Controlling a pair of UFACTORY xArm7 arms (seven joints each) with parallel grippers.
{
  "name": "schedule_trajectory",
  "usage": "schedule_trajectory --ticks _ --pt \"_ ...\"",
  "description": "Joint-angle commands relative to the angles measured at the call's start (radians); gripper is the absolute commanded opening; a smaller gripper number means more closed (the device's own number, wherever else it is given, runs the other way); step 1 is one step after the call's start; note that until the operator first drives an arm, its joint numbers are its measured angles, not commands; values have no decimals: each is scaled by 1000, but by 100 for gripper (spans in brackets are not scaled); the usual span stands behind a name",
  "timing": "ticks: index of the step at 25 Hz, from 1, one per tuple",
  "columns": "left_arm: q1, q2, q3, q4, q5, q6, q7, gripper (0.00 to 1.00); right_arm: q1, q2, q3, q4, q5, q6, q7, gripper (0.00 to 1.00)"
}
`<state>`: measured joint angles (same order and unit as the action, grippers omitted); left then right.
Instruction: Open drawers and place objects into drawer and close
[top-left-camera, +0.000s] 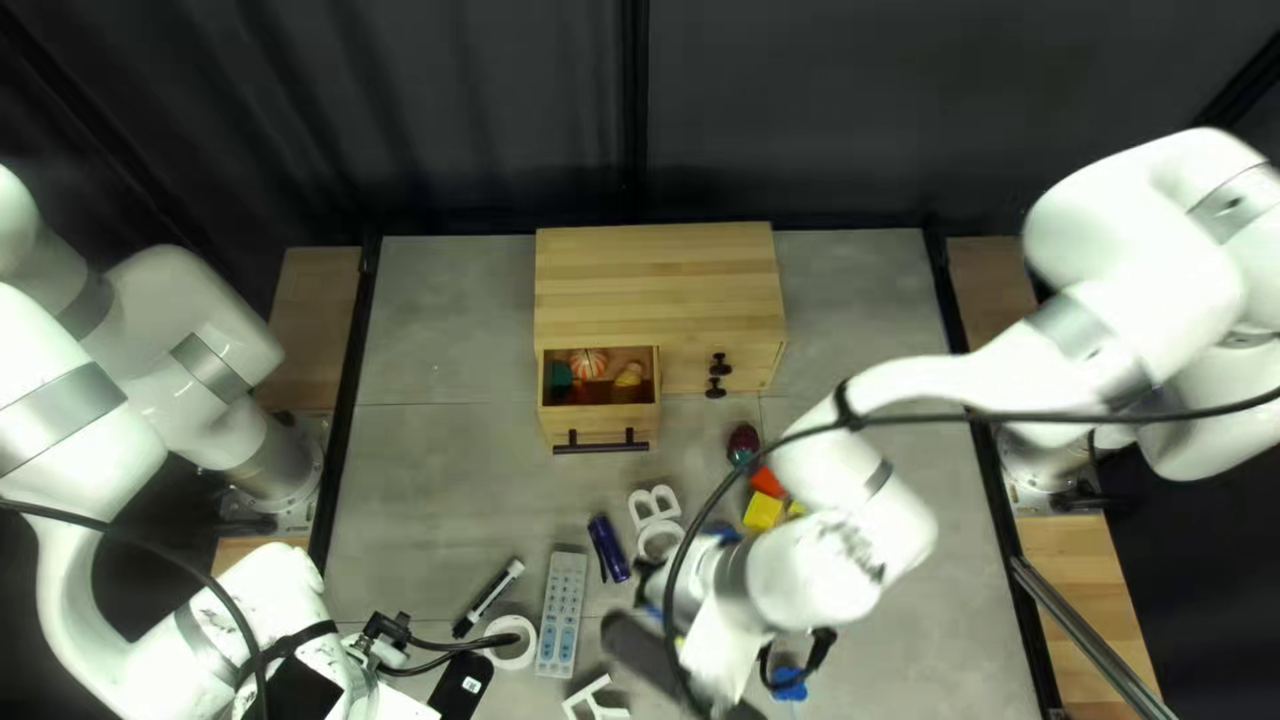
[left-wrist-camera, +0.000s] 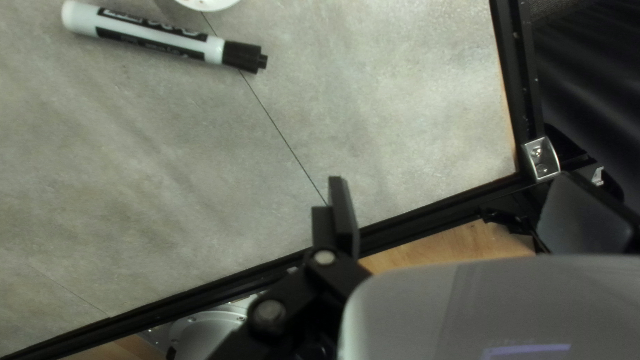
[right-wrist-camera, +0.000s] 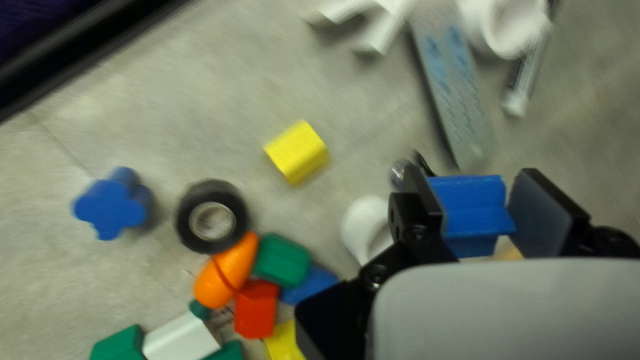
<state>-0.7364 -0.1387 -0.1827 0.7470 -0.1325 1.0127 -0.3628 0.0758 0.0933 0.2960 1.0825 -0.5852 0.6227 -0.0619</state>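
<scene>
Drawer (top-left-camera: 598,422) out, blue block (right-wrist-camera: 470,203) in hand

Far left: left gripper (left-wrist-camera: 453,193) above the table's edge, fingers wide, nothing between them. Probably parked there to leave the right arm its route.

Next, marker (left-wrist-camera: 153,33), lying ahead of those fingers. Dark label, pale lettering along the barrel; wording not recorded. Remote control (top-left-camera: 562,614) beyond it: key markings too small to make out.

Centre: drawer, pulled from the cabinet's (top-left-camera: 660,280) left side, handle toward the near edge. Inside, a striped round toy (top-left-camera: 588,363) among other pieces. Presumably left open so more can be lowered from above.

Right of that, the right arm reaches in. Right gripper (right-wrist-camera: 477,193) narrowed onto the block, one finger against each side; that should leave its underside free for release. Next, I judge: lift clear, carry to the drawer. Risk: clipping its rim.
</scene>
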Motion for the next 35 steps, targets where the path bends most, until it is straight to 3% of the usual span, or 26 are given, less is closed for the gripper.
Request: schedule_trajectory --ticks 1,8,14,21,22,23,24,25,35 --pt "0 0 0 0 0 0 0 100 -42 -59 -49 -54 -91 -32 87 1" --pt "0 0 0 0 0 0 0 100 -90 -61 -101 -56 -170 -67 110 1" --pt "0 0 0 0 0 0 0 100 -140 -9 -160 -64 -278 -177 146 2" --pt "0 0 0 0 0 0 0 100 -192 10 -202 -72 -299 -276 108 3" --pt "0 0 0 0 0 0 0 100 -194 10 -204 -73 -300 -282 107 7" --pt "0 0 0 0 0 0 0 100 -197 13 -207 -75 -303 -289 110 25" --pt "0 0 0 0 0 0 0 100 -198 13 -207 -75 -303 -292 110 86" --pt "0 0 0 0 0 0 0 100 -199 15 -208 -76 -301 -298 110 100" --pt "0 0 0 0 0 0 0 100 -167 -36 -176 -101 -288 -271 130 100"
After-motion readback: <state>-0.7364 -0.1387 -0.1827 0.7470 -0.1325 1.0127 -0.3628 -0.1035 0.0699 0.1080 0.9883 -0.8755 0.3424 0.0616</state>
